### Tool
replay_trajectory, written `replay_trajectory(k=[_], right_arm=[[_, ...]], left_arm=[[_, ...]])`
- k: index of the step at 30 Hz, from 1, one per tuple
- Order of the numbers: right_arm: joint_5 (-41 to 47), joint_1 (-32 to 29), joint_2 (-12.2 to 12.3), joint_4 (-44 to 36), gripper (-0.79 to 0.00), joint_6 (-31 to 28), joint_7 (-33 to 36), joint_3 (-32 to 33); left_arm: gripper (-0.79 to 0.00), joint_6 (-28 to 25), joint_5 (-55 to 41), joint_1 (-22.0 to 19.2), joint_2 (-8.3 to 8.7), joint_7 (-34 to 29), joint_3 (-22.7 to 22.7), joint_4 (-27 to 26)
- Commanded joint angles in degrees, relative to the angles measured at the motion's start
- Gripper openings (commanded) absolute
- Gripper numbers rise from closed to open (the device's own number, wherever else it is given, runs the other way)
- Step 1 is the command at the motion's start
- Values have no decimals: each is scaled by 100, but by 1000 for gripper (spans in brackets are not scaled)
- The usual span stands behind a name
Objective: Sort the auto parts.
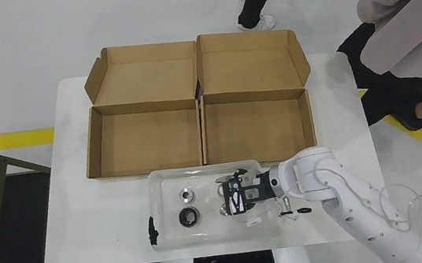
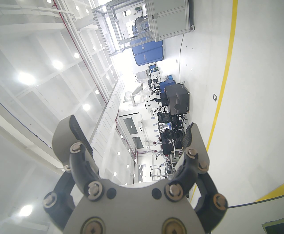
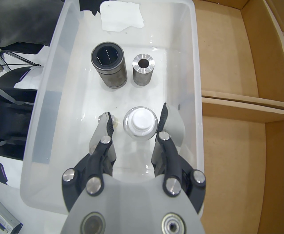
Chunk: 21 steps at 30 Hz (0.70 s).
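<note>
Clear plastic bin [image 1: 154,187] sits on the white table [image 1: 75,219], just in front of two cardboard boxes [image 1: 148,139]; the right fingers [image 1: 233,198] reach down inside it.

From the left wrist, the left fingers [image 2: 64,133] are spread wide, gripping nothing.

From the right wrist, the right fingers stand open on either side of a white-capped part [image 3: 141,123]. Beyond it, a dark cylinder [image 3: 109,66] and a silver cylinder [image 3: 143,69] stand upright, side by side.

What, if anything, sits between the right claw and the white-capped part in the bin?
Only a small clear piece, lying close by the inner side of one finger, between it and the white-capped part. Otherwise the open right claw straddles the part; the large cylinder and small cylinder stand farther along the bin.
</note>
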Motion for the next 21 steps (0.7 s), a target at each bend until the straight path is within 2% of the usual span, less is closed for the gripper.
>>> replay_trajectory(k=[1, 13, 16, 17, 18, 21], right_arm=[[-23, 27, -4, 6, -416, 65, -13, -28], [-195, 179, -31, 192, -465, 270, -92, -277], [-200, 206, -32, 213, -603, 289, -102, -310], [-203, 215, -32, 221, -668, 290, -97, -320], [-195, 223, -31, 223, -776, 285, -103, -328], [-48, 240, -29, 177, -785, 198, -212, -339]], left_arm=[[0, 0, 0, 0, 0, 0, 0, 0], [0, 0, 0, 0, 0, 0, 0, 0], [0, 0, 0, 0, 0, 0, 0, 0], [0, 0, 0, 0, 0, 0, 0, 0], [0, 0, 0, 0, 0, 0, 0, 0], [0, 0, 0, 0, 0, 0, 0, 0]])
